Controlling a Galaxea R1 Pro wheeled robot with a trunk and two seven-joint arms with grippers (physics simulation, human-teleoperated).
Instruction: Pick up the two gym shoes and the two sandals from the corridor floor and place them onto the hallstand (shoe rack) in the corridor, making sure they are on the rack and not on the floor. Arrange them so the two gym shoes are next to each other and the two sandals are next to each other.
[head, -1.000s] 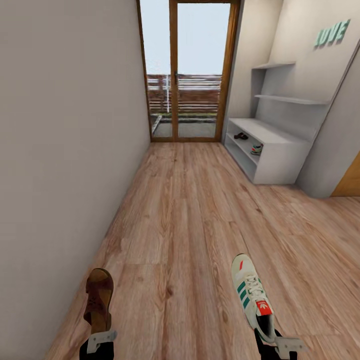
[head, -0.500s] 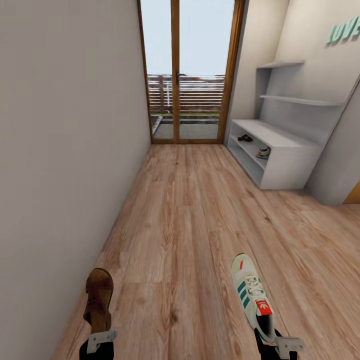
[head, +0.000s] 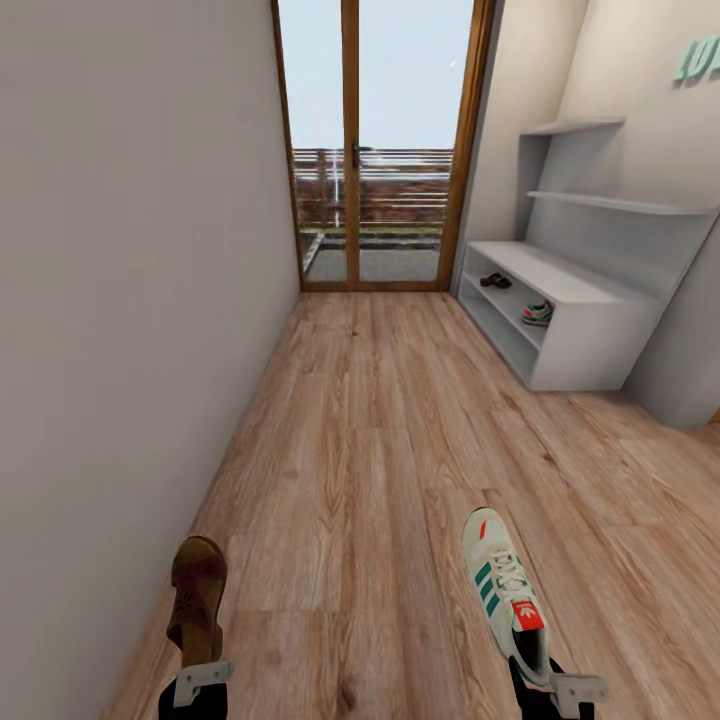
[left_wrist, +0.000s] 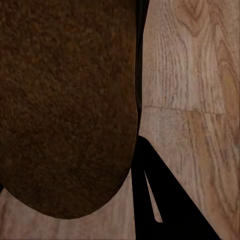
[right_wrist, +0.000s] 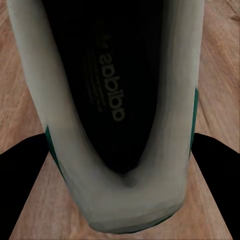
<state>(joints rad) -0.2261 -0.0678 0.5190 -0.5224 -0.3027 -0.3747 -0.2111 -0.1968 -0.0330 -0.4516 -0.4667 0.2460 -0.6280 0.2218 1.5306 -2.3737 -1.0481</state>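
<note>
The left hand (head: 197, 680) is gripping a brown sandal (head: 197, 598) by its heel end, closed on it and holding it out over the corridor floor (head: 370, 450) close to the plain grey wall (head: 130, 300) on the left; in the left wrist view the sandal's rough brown sole (left_wrist: 67, 105) is covering most of the frame, with one dark finger (left_wrist: 165, 200) lying beside its edge above the wood planks. Straight ahead, a wood-framed glass door (head: 380, 150) is closing off the far end of the corridor, with a railing showing behind it. The right hand (head: 555, 690) is clamped on the heel of a white gym shoe (head: 505, 590) with green stripes and a red tongue tab, its toe pointing forward over the floor; in the right wrist view the shoe's dark opening and printed insole (right_wrist: 112, 95) are facing the camera, with the black fingers (right_wrist: 22, 175) standing at either side of the heel. Further right, against the right wall, the hallstand (head: 580, 290) is standing with its grey wall shelves stepping upward above it. On its upper open tier another sandal (head: 495, 281) is lying toward the far end, and a second gym shoe (head: 538, 314) is sitting on that same tier, nearer the front end, well apart from the sandal.
</note>
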